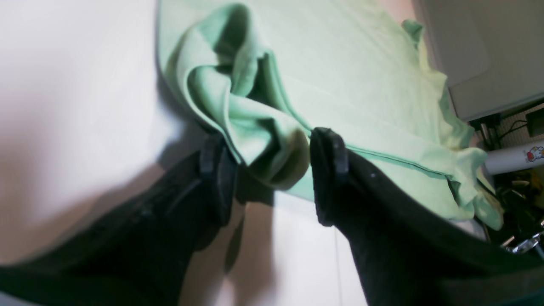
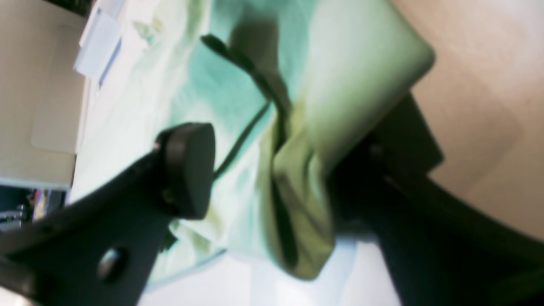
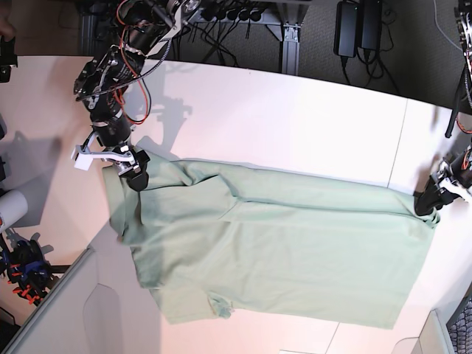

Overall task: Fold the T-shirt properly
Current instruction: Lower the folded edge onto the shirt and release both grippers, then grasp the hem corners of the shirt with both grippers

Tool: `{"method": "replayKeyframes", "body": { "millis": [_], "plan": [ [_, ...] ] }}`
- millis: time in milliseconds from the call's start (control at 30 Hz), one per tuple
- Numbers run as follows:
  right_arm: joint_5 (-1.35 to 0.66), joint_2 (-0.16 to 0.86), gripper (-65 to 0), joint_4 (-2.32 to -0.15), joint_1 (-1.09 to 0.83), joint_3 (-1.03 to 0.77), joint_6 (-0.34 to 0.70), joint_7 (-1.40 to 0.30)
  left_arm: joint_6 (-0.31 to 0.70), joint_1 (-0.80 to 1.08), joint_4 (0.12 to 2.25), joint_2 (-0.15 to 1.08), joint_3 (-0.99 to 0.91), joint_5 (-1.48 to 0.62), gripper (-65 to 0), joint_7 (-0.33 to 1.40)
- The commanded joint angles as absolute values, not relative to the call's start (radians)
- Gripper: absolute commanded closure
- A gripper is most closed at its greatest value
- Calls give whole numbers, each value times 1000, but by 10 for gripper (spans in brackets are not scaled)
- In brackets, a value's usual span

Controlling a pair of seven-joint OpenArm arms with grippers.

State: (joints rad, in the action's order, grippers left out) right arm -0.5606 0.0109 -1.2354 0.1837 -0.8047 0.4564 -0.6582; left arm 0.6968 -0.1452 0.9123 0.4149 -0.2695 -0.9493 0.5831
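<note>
The pale mint-green T-shirt (image 3: pixel 280 251) lies spread across the white table (image 3: pixel 295 125), its length running left to right. At its right edge, my left gripper (image 3: pixel 428 203) stands low over the table. In the left wrist view the left gripper (image 1: pixel 272 170) has its jaws about half open, with a bunched fold of the T-shirt (image 1: pixel 340 63) between the fingers (image 1: pixel 327 170). My right gripper (image 3: pixel 136 173) is at the shirt's far left corner. In the right wrist view the right gripper (image 2: pixel 280 170) is open around a thick fold of the T-shirt (image 2: pixel 238 93), blurred; its right finger is partly hidden by fabric.
A grey panel (image 3: pixel 74 317) lies at the table's front left, seen also as a grey panel (image 1: pixel 488 63) past the shirt. A white roll (image 3: pixel 11 206) and clamps sit off the left edge. Cables and power bricks (image 3: pixel 354 29) are behind the table.
</note>
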Motion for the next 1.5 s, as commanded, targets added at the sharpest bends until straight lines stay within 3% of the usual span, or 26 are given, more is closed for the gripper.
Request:
{"method": "replayKeyframes", "body": {
  "millis": [0,67,133,200,333,800,1067,1467],
  "plan": [
    [-557,19,-313,-1237,196,-803,460,-653,698,-158,915,415,-268,-945,-234,605],
    [-557,19,-151,-1237,196,-803,460,-651,698,-171,915,410,-268,-913,-158,602],
    [-557,19,0,-1237,196,-803,460,-652,698,-183,915,410,-268,-899,-134,604],
    [-557,19,0,-1237,196,-803,460,-657,698,-192,915,411,-268,-892,-126,606],
    [-577,19,0,-1237,196,-803,460,-672,698,-202,915,413,-268,-869,0,609],
    [-667,48,0,-1297,179,-803,460,-776,698,-195,915,545,-268,-965,0,697],
    [-748,113,0,-1361,56,-803,460,-803,698,-140,918,582,-268,-1054,0,747],
    [-752,133,0,-1570,-198,-803,460,-803,698,149,1196,582,-285,-1080,0,768]
  ]
}}
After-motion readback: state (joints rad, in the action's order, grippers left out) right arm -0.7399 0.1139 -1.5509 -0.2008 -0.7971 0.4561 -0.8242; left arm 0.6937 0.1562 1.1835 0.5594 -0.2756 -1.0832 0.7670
